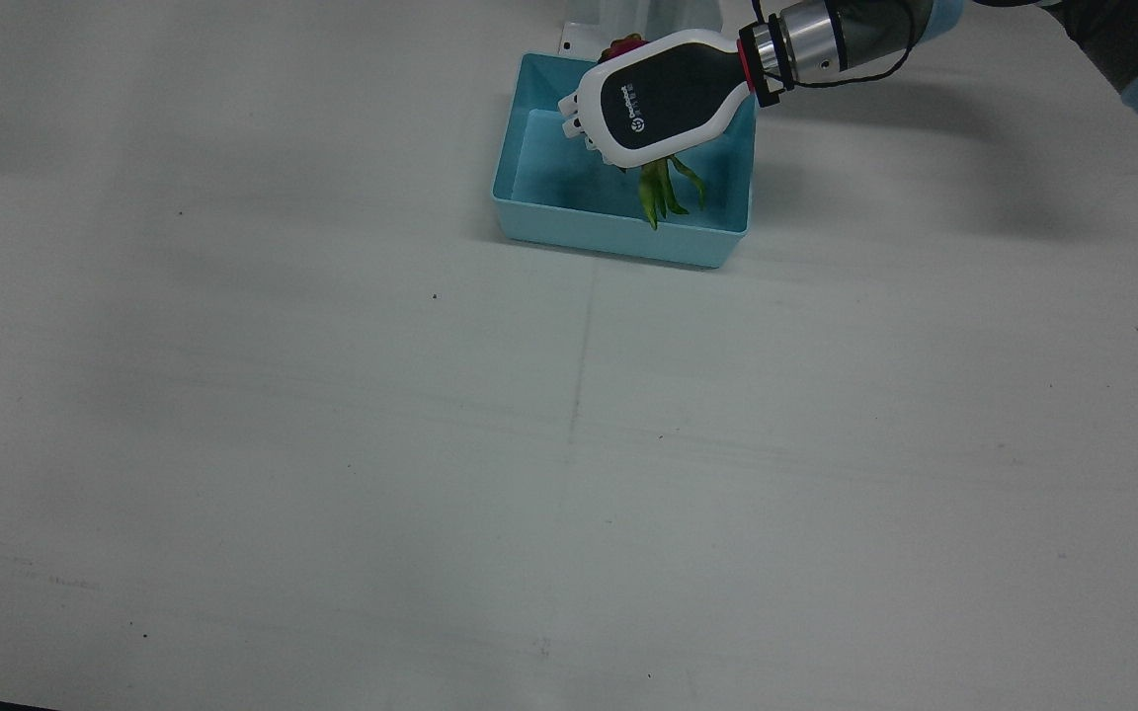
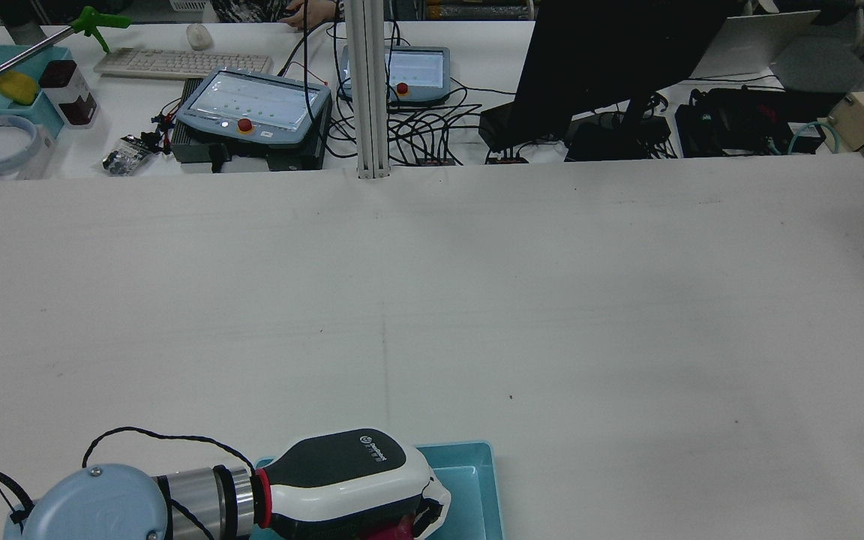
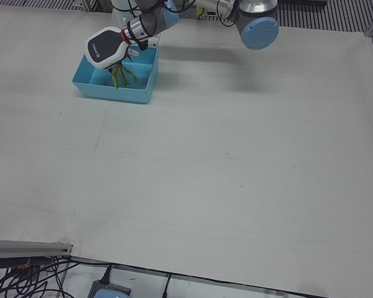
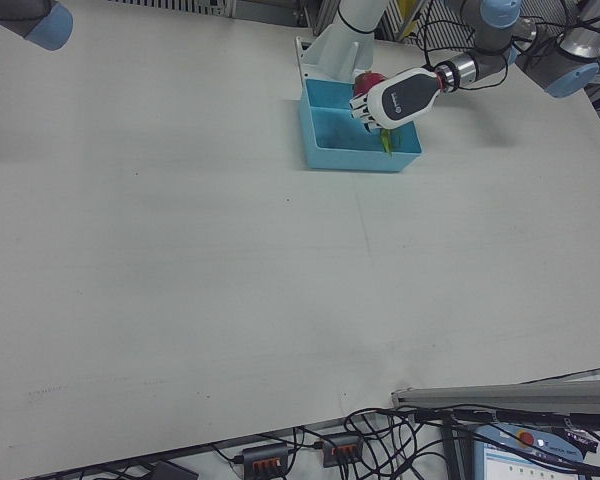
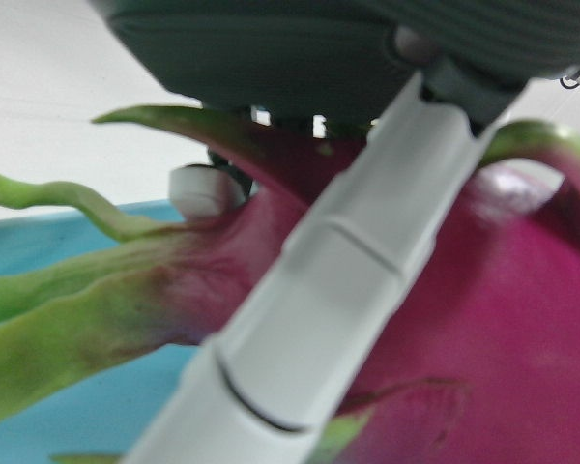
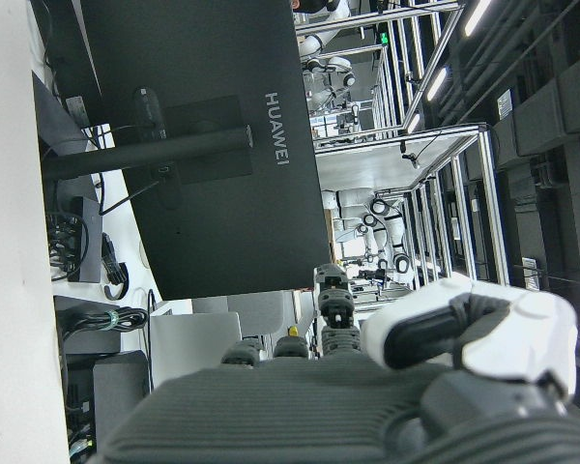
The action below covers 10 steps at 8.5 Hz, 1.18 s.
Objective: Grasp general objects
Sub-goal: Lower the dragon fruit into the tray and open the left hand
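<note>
The left hand (image 1: 668, 99), upper centre, is clasping the dragon fruit (image 5: 483, 319) over the blue bin (image 1: 618, 232); next it probably needs lowering and releasing.

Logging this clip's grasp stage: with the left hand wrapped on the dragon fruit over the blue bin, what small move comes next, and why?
Probably a short lowering, then a release. The left hand is closed around the dragon fruit, whose green leaves hang inside the blue bin.
</note>
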Tool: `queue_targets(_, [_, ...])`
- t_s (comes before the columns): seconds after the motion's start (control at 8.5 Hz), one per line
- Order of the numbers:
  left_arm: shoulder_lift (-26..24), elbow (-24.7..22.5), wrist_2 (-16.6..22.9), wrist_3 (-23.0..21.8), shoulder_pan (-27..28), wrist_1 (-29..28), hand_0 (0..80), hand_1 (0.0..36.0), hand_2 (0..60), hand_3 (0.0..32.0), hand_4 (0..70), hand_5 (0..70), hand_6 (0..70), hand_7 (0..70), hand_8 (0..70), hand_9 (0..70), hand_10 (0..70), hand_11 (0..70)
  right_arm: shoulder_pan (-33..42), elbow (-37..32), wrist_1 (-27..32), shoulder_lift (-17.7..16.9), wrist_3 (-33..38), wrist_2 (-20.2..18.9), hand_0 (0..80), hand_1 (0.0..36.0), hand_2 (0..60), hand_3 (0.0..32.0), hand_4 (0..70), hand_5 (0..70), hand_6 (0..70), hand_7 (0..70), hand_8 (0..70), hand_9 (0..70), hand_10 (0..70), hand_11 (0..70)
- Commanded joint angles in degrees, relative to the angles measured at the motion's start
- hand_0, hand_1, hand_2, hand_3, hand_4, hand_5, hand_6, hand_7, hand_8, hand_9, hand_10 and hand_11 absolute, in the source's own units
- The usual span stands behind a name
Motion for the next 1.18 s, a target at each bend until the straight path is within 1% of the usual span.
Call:
queue_targets(0.0, [-0.14,-1.16,4.35,-0.42,0.03,0.09,52.8,35.5,60.0,0.0,35.1,62.8,38.4,51.7,37.0,44.1,38.7,56.1,0.00,0.09,0.00,0.00,-0.06,0.00,0.0,0.0,0.0,0.0,0.0,0.0,0.0,0.0,0.0,0.0,0.0,0.0])
queue_targets(0.12, [-0.05,-1.25,4.45,-0.42,-0.06,0.36,49.2,30.6,60.0,0.0,23.2,40.4,22.1,38.9,23.7,28.5,29.4,44.1,0.00,0.00,0.00,0.00,0.03,0.00,0.0,0.0,0.0,0.0,0.0,0.0,0.0,0.0,0.0,0.0,0.0,0.0])
queue_targets(0.24, [-0.22,-1.42,4.45,-0.51,-0.23,0.71,48.7,29.1,60.0,0.0,15.9,28.7,14.2,24.6,16.4,17.6,22.1,34.0,0.00,0.00,0.00,0.00,0.03,0.00,0.0,0.0,0.0,0.0,0.0,0.0,0.0,0.0,0.0,0.0,0.0,0.0])
queue_targets(0.35, [-0.92,-1.60,4.45,-0.60,-0.67,1.58,48.7,27.8,60.0,0.0,14.4,26.2,8.9,10.3,10.6,7.7,8.3,13.9,0.00,0.00,0.00,0.00,0.03,0.00,0.0,0.0,0.0,0.0,0.0,0.0,0.0,0.0,0.0,0.0,0.0,0.0])
queue_targets(0.47, [-1.10,-2.12,4.53,-0.86,-0.85,2.46,48.8,27.8,60.0,0.0,14.6,23.3,7.7,7.0,9.4,5.6,5.5,9.9,0.00,0.09,0.00,0.00,0.03,0.00,0.0,0.0,0.0,0.0,0.0,0.0,0.0,0.0,0.0,0.0,0.0,0.0])
queue_targets(0.59, [-1.10,-2.65,4.97,-2.17,-2.50,2.64,48.8,28.0,60.0,0.0,14.1,21.5,6.9,5.8,8.6,4.7,4.4,8.4,0.00,0.09,0.00,0.09,0.03,0.00,0.0,0.0,0.0,0.0,0.0,0.0,0.0,0.0,0.0,0.0,0.0,0.0])
queue_targets(0.71, [-1.10,-2.66,8.11,-2.44,-4.35,2.38,49.0,28.0,60.0,0.0,13.5,20.5,6.3,5.4,8.2,4.2,4.0,7.7,0.00,0.09,0.00,0.00,0.03,0.00,0.0,0.0,0.0,0.0,0.0,0.0,0.0,0.0,0.0,0.0,0.0,0.0])
queue_targets(0.82, [-1.10,-2.83,9.53,-2.70,-6.28,2.29,48.8,27.8,60.0,0.0,12.9,20.5,6.0,5.1,7.9,4.0,3.7,7.3,0.00,0.09,0.00,0.00,0.03,0.00,0.0,0.0,0.0,0.0,0.0,0.0,0.0,0.0,0.0,0.0,0.0,0.0])
queue_targets(0.94, [-1.19,-3.01,9.63,-4.27,-6.73,2.38,48.6,27.3,60.0,0.0,12.8,20.0,5.8,5.0,7.7,3.7,3.5,7.0,0.00,0.09,0.00,0.00,0.03,0.00,0.0,0.0,0.0,0.0,0.0,0.0,0.0,0.0,0.0,0.0,0.0,0.0])
queue_targets(1.06, [-1.11,-3.01,11.46,-6.03,-9.09,2.29,48.6,27.1,60.0,0.0,13.2,20.5,6.2,5.7,8.0,3.8,3.5,6.9,0.09,0.00,0.00,0.00,0.03,0.00,0.0,0.0,0.0,0.0,0.0,0.0,0.0,0.0,0.0,0.0,0.0,0.0])
